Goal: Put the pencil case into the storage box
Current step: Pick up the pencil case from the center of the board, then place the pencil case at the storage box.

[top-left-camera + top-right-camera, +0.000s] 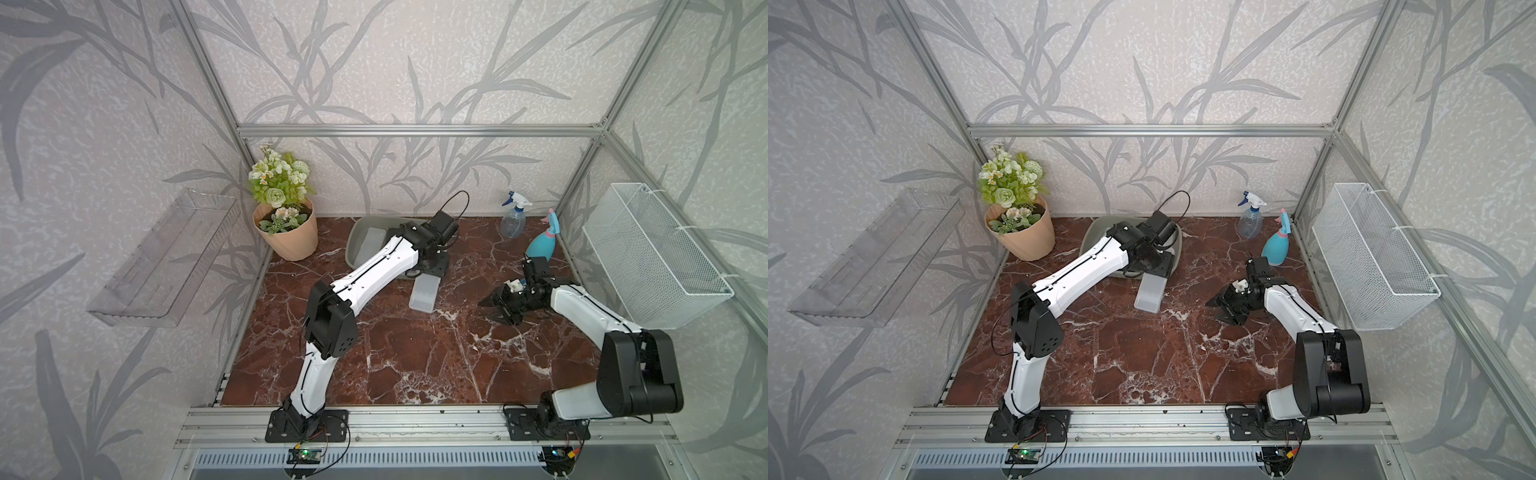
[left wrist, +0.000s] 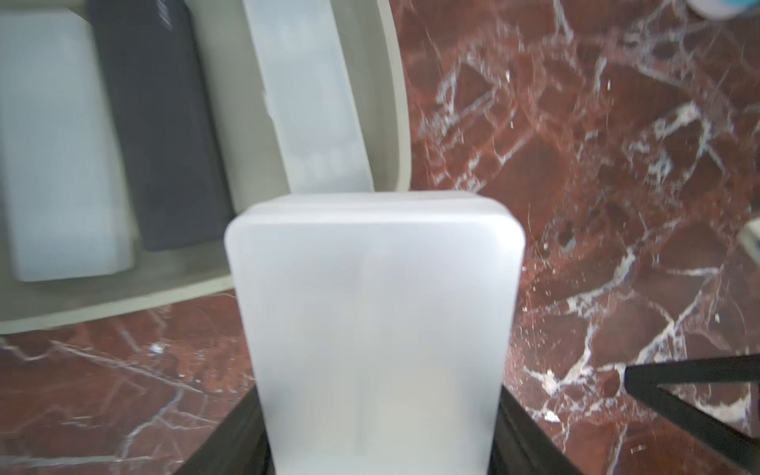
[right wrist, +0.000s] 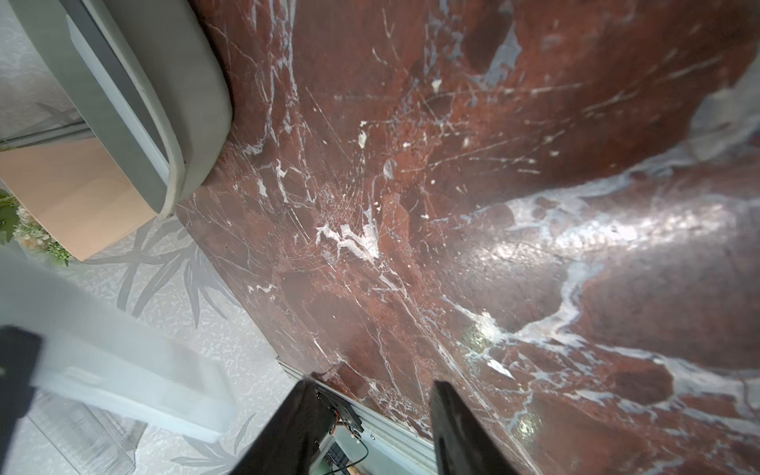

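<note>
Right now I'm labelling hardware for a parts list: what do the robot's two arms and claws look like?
Both the left arm and right arm have white link shells, black joint housings and black base plates. A thin black cable runs along each. The right claw is black with tapered, pointed fingers; the left claw looks black too.

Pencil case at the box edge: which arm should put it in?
Left. The left fingers grip the pencil case just beside the storage box rim; the right fingers stand open, empty, off to the side.
</note>
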`<state>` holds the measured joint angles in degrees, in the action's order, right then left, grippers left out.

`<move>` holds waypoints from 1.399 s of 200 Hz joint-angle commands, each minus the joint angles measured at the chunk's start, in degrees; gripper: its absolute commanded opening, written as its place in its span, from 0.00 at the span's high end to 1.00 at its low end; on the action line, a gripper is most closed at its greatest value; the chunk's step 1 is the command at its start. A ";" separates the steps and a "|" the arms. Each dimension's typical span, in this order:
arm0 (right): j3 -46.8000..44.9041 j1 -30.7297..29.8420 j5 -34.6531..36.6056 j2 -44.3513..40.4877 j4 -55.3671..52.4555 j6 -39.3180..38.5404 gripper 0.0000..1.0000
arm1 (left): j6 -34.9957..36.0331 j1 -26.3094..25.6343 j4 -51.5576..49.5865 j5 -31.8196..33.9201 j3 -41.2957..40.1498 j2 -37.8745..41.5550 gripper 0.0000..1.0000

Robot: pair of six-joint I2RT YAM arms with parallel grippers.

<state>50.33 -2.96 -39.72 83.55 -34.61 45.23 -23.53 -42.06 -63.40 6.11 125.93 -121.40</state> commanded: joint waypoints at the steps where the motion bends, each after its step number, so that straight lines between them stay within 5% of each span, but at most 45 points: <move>1: 1.94 -0.09 -0.77 1.29 -1.02 -0.78 0.51 | 2.28 3.32 -6.21 8.72 10.70 -4.79 0.51; 33: 2.84 -0.11 -0.92 2.45 -1.80 -2.95 0.51 | 2.32 8.66 -1.07 6.77 18.78 -13.02 0.50; 92: 2.81 -0.10 -0.09 1.75 -4.06 -4.28 0.51 | 2.58 12.98 10.46 4.03 21.26 -23.06 0.48; 280: 4.78 -1.61 1.31 4.54 -4.17 -2.78 0.51 | 2.66 15.78 15.76 -3.25 21.94 -30.38 0.48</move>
<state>53.87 -4.19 -39.42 87.88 -37.74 42.17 -22.63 -26.37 -46.83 2.61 146.96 -151.02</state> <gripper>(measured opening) 0.492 0.683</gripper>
